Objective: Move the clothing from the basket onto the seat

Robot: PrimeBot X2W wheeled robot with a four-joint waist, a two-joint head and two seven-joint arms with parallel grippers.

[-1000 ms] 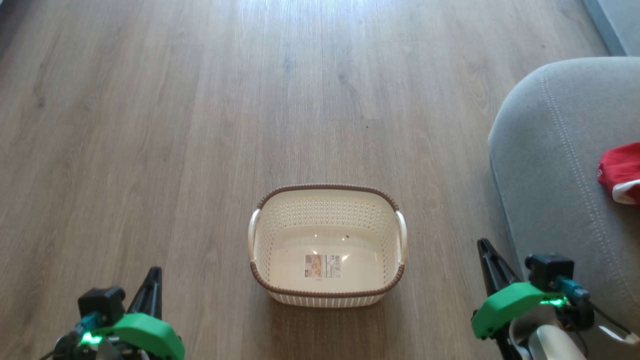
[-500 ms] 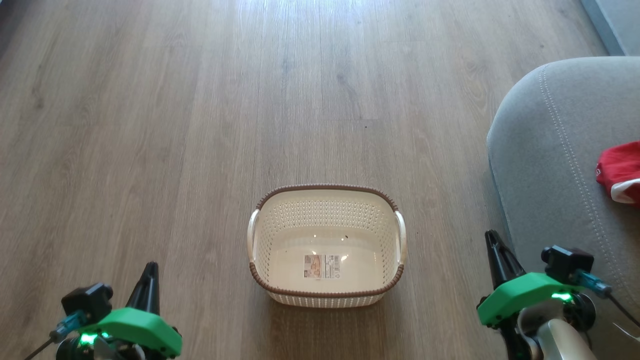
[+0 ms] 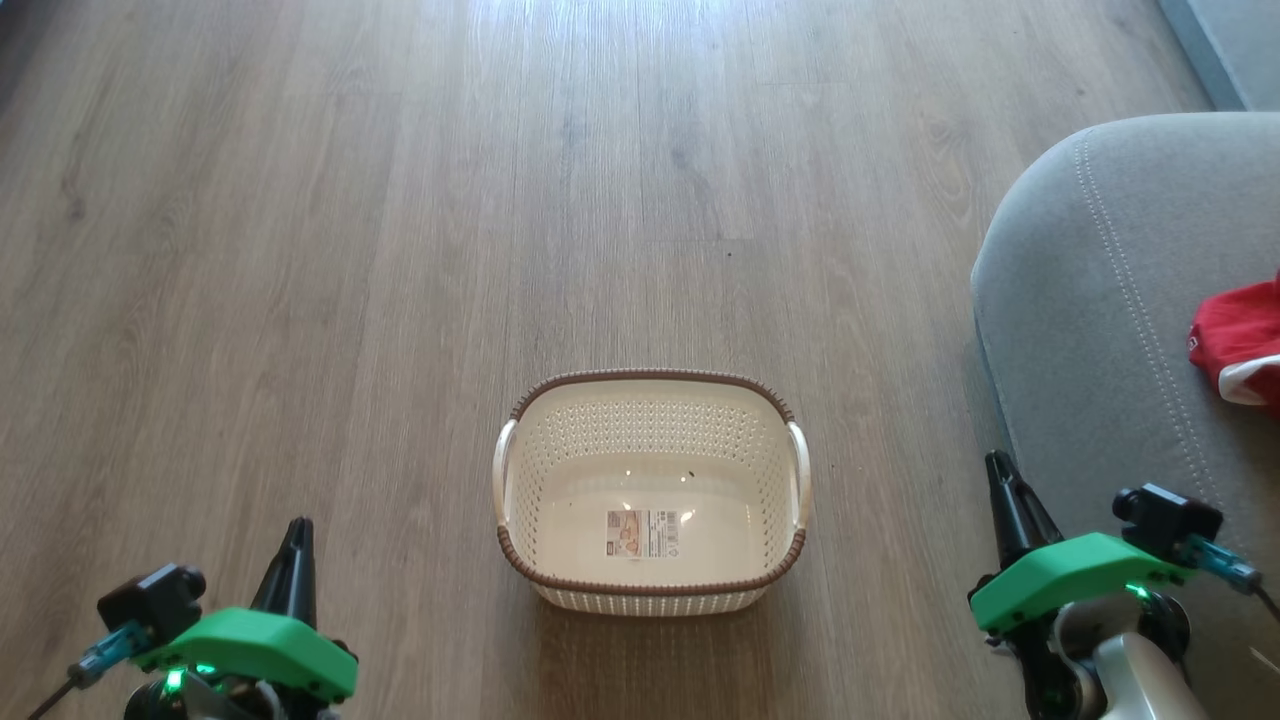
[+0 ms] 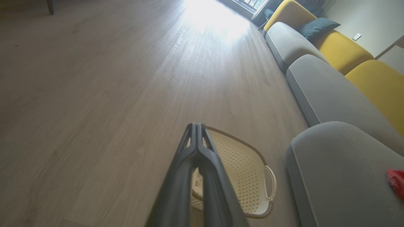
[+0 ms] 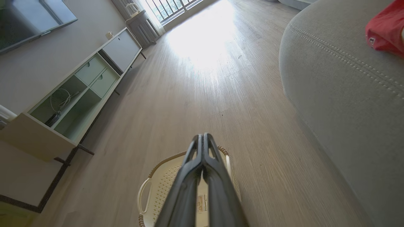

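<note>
The cream perforated basket (image 3: pixel 648 400) stands on the wood floor with nothing in it; its bottom sticker shows. It also appears behind my fingers as basket (image 4: pixel 246 170) and basket (image 5: pixel 164 183). The red garment with a white band (image 3: pixel 1235 345) lies on the grey seat (image 3: pixel 1090 300) at the right edge; red garment (image 5: pixel 385 28), red garment (image 4: pixel 397 186). The plain white garment is out of view. My left gripper (image 3: pixel 298 525) is shut and empty at lower left of the basket. My right gripper (image 3: pixel 997 460) is shut and empty between basket and seat.
A long sofa with grey and yellow cushions (image 4: pixel 334 53) runs along the right. A low media cabinet (image 5: pixel 75 91) stands by the left wall. Bare wood floor (image 3: pixel 500 200) stretches ahead of the basket.
Both arms drew outward and slightly up: the left gripper shifted slightly left, the right gripper shifted right toward the seat. Basket and red garment stayed put.
</note>
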